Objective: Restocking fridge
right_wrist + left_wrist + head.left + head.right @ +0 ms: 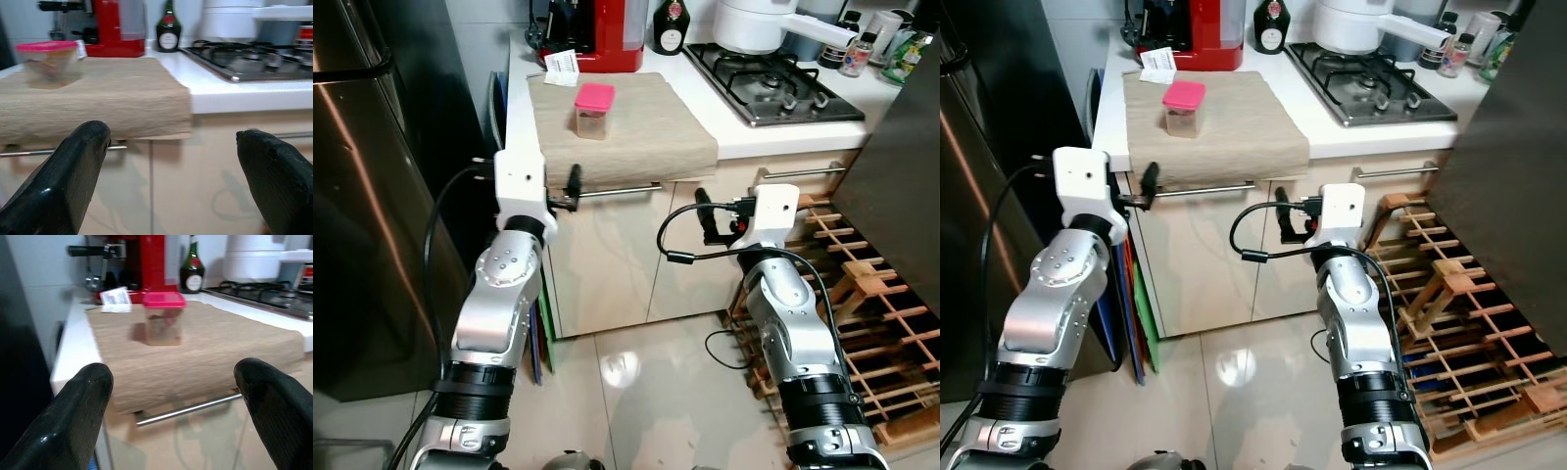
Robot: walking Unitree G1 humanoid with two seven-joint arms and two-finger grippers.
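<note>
A beige cloth (pixel 622 125) covers the counter's front corner, draped over the edge above the steel drawer handle (pixel 617 190). At its 12 o'clock stand a red coffee machine (pixel 607 34) and a dark bottle (pixel 671 27); at 2 o'clock lies the gas hob (pixel 773 83) with a white pot (pixel 754 22). A wooden rack (pixel 871 323) leans at the right, and the fridge (pixel 362 196) stands at 9 o'clock.

On the cloth sits a small clear tub (pixel 593 111) with a pink lid, something brownish inside. The left gripper (pixel 570 188) hovers before the handle, fingers spread; the right gripper (pixel 707 217) hangs lower before the cabinet, fingers also spread.
</note>
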